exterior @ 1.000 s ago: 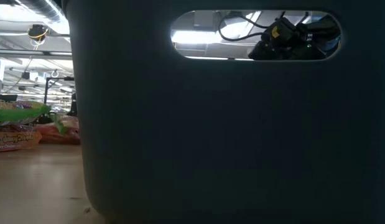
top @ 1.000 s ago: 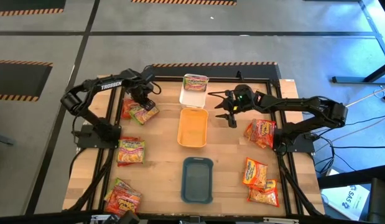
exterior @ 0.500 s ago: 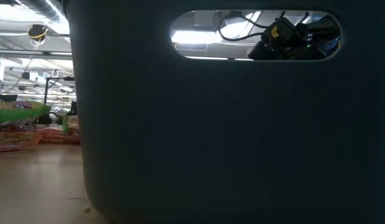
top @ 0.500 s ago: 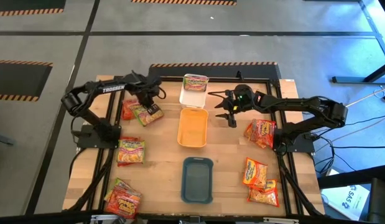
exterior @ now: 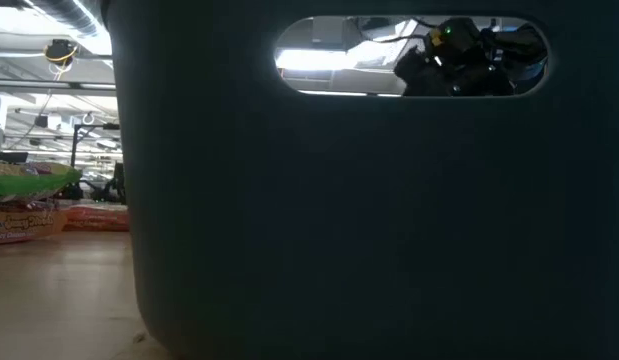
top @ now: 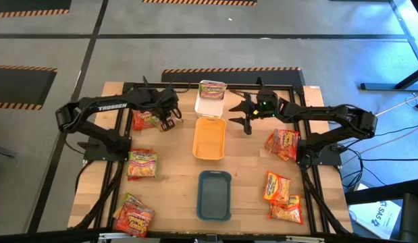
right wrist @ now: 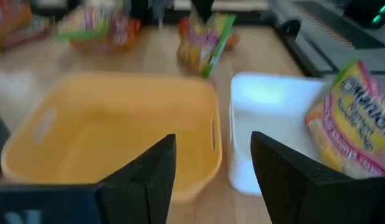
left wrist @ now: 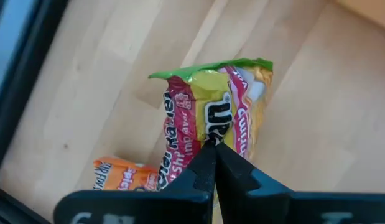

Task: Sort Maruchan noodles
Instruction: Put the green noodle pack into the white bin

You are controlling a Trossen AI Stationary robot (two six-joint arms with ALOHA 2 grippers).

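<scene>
My left gripper (top: 169,116) (left wrist: 212,147) is shut on a green-pink noodle packet (left wrist: 211,99), held above the table between the far left packets and the trays. A red-orange packet (top: 144,120) (left wrist: 120,177) lies flat on the table just left of it. My right gripper (top: 244,113) (right wrist: 211,146) is open and hovers just right of the orange tray (top: 209,137) (right wrist: 111,124) and the white tray (top: 210,102) (right wrist: 273,106). The white tray holds one green-pink packet (top: 212,88) (right wrist: 351,118). My left gripper pinches the green-pink packet between its two fingers at a spot near the middle of its length, coming from above. The packet is lifted clear of the table; in the right wrist view it hangs (right wrist: 204,40) below the fingers, its green edge (left wrist: 211,67) farthest from them.
The teal tray (top: 215,195) sits nearest the near edge, and its wall (exterior: 339,200) fills the low view. Loose packets lie at left (top: 142,164), near left (top: 133,214), right (top: 283,143) and near right (top: 277,187) (top: 287,211).
My left gripper has lifted the green-pink packet off the table and carried it right, toward the trays; the red-orange packet beside it has stayed put. My right gripper has shifted slightly toward the far edge, still open.
</scene>
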